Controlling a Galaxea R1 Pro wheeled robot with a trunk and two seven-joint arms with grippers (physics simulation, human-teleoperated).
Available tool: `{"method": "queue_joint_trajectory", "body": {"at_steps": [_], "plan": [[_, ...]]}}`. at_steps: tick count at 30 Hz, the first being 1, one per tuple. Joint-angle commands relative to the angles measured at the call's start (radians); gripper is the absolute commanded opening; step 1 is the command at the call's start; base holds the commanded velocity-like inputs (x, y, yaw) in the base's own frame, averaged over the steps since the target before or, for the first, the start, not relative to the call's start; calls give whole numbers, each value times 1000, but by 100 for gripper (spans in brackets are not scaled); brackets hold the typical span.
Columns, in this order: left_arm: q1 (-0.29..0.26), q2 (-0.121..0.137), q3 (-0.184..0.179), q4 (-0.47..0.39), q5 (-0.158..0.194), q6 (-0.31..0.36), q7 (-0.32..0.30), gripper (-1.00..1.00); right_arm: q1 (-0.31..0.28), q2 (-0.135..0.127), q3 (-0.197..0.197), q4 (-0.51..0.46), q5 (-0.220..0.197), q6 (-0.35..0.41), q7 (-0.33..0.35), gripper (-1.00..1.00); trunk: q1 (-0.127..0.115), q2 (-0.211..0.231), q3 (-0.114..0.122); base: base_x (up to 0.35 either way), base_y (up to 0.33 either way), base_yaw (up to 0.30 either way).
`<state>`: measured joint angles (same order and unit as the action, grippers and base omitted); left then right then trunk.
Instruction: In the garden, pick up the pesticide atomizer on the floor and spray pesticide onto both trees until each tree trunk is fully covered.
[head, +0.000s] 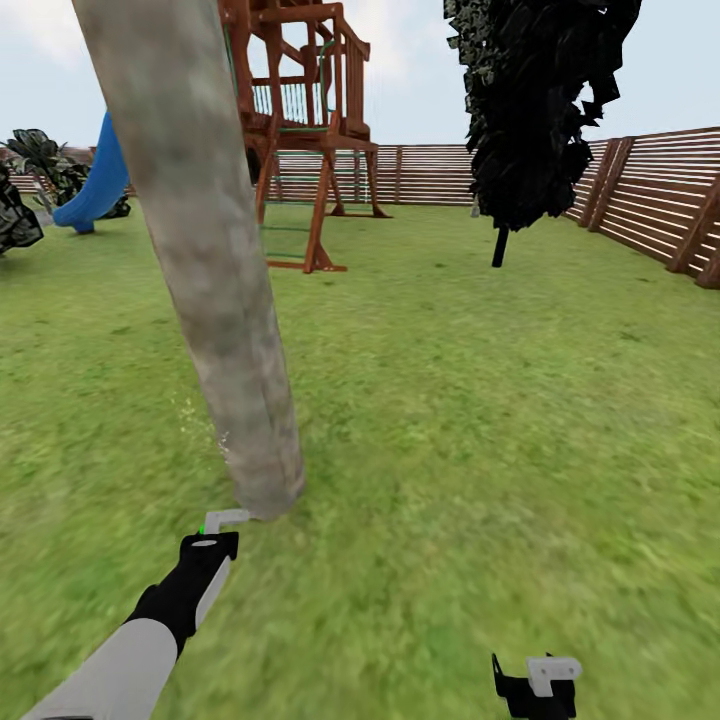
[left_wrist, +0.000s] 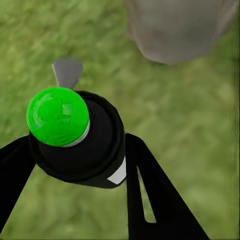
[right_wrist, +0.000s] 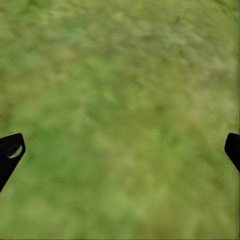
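Observation:
A tree trunk (head: 215, 300), thick, pale and mottled, rises from the grass floor (head: 450, 400) left of centre and leans toward the upper left. My left gripper (head: 212, 550) is shut on the pesticide atomizer (head: 222, 520) just in front of the trunk's base, grey nozzle pointing at it. In the left wrist view the atomizer (left_wrist: 75, 137) shows a bright green cap on a black body between my two black fingers (left_wrist: 150, 190), with the trunk's foot (left_wrist: 177, 30) just beyond. My right gripper (head: 535, 685) hangs open and empty over grass; its fingertips (right_wrist: 10, 152) stand wide apart.
A brown wooden play tower (head: 305, 130) with a blue slide (head: 100, 185) stands behind the trunk. A near-black cypress (head: 530, 110) grows at the back right. A slatted wooden fence (head: 650, 195) rings the lawn, and dark shrubs (head: 35, 170) sit far left.

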<state>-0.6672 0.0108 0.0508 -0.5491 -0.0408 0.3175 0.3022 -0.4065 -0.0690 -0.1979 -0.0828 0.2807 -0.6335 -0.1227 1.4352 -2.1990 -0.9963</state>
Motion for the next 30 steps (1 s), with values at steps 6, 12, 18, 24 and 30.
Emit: {"method": "queue_joint_trajectory", "body": {"at_steps": [6,12,18,24,30], "plan": [[0,-1,0,0,-1,0,0,-100,0,0,0,0,0,0,0,100,0,0,0,225,-197,29],[0,0,0,-1,-1,0,0,-100,0,0,0,0,0,0,0,100,0,0,0,194,-214,247],[0,0,0,0,-1,0,0,-100,0,0,0,0,0,0,0,100,0,0,0,227,-182,44],[-1,-22,0,-7,1,0,-1,-100,0,0,0,0,0,0,0,100,0,0,0,29,-21,229],[-8,49,25,-11,-1,5,-17,-100,0,0,0,0,0,0,0,100,0,0,0,0,0,156]]}}
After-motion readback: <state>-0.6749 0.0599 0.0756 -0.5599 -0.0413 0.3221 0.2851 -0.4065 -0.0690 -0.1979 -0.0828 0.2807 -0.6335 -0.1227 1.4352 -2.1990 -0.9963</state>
